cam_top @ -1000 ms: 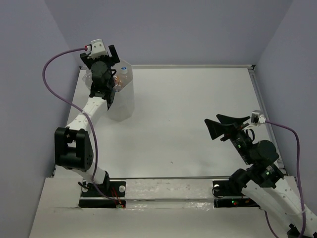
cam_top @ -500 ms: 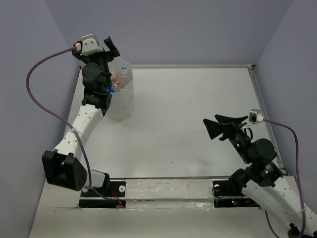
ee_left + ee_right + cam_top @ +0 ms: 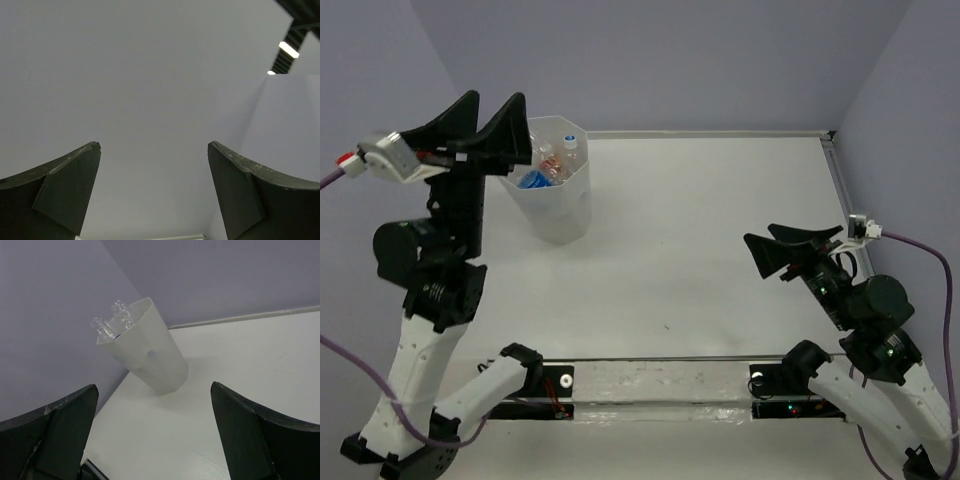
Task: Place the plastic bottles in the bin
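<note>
Withdrawal seems due: bottles lie inside the bin at the far left corner of the counter; left claw and right claw stand apart, empty; keep the left above the rim.

left arm, right arm: white links, black joints | left end effector, right end effector: black wedge fingers | cables: purple | wrist cameras: white

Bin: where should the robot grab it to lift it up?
Probably the top rim of the bin, from above, one finger inside, one outside. Its top is open, so the thin wall can be pinched; the body may be too broad. Avoid the bottles.
</note>
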`<action>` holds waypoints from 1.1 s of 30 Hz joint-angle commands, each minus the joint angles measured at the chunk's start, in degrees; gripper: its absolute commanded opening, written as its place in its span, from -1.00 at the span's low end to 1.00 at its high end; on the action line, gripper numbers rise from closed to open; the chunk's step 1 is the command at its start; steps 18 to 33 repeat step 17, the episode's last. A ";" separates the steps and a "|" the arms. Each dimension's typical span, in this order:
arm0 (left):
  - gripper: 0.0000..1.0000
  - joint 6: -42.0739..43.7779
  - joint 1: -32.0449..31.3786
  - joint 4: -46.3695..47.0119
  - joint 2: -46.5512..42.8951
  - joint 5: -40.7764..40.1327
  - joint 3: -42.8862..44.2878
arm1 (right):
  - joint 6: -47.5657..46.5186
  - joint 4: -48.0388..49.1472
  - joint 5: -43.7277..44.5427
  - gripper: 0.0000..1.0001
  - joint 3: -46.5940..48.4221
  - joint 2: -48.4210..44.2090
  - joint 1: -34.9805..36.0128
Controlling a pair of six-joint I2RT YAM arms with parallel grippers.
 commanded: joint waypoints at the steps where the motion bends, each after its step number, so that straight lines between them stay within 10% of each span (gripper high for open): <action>1: 0.98 -8.11 -0.16 -9.46 -9.19 12.51 -6.77 | -2.77 -5.84 -2.90 0.99 7.06 -3.68 0.08; 10: 0.98 -14.17 -0.08 -21.86 -34.83 7.26 -27.75 | -4.80 -6.98 4.47 0.99 7.25 -16.33 0.08; 33: 0.98 -13.74 -0.08 -23.28 -34.24 7.41 -28.30 | -4.44 -4.09 3.87 0.99 7.67 -12.04 0.08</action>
